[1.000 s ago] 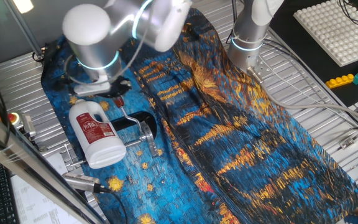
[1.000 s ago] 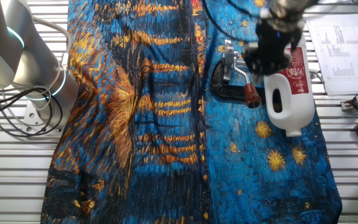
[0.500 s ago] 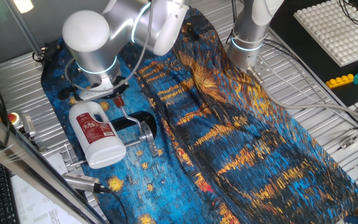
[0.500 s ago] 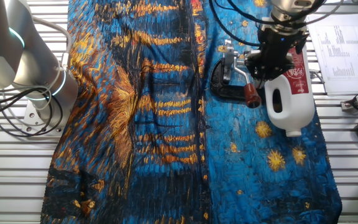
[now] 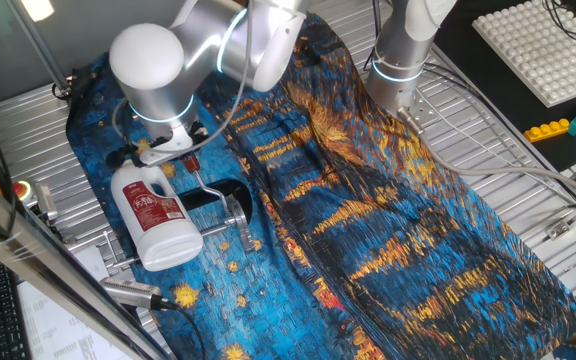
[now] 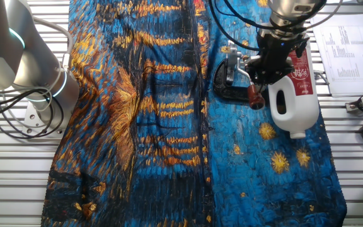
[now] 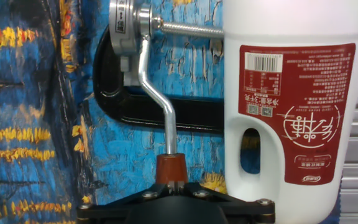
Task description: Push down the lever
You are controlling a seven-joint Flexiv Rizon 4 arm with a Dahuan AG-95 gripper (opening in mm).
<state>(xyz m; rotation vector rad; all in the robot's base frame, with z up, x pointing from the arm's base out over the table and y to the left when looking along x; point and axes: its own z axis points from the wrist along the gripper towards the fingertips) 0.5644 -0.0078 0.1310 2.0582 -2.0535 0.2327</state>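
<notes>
Gripper [image 6: 257,81] sits right over the red-capped end of the lever [image 7: 160,102], at the far-left part of the blue starry cloth [image 5: 368,230] in one fixed view. In the hand view the lever's silver rod runs from the clamp's round silver hub [image 7: 124,28] near the top straight down the frame to the red cap [image 7: 170,168], and the cap butts against the black gripper body at the bottom edge, dead centre. So the lever's long axis lies along the hand camera's line, with the free end nearest the hand and the pivot farthest. The jaws are closed, and nothing shows a grasp on the cap. Black C-clamp [image 7: 142,112] lies flat on the cloth, screw rod pointing across to the white detergent bottle [image 7: 291,93], which lies just beside the lever on the hand view's right, close but not touching the rod as far as I can see. In the other fixed view the cap [image 6: 253,96] pokes out just below the gripper, beside the bottle [image 6: 292,101]. My read: contact at the cap is made or nearly made, and the push itself hasn't gone far, since the rod looks raised off the cloth. The press should go straight down on the cap end, clear of the bottle side.
</notes>
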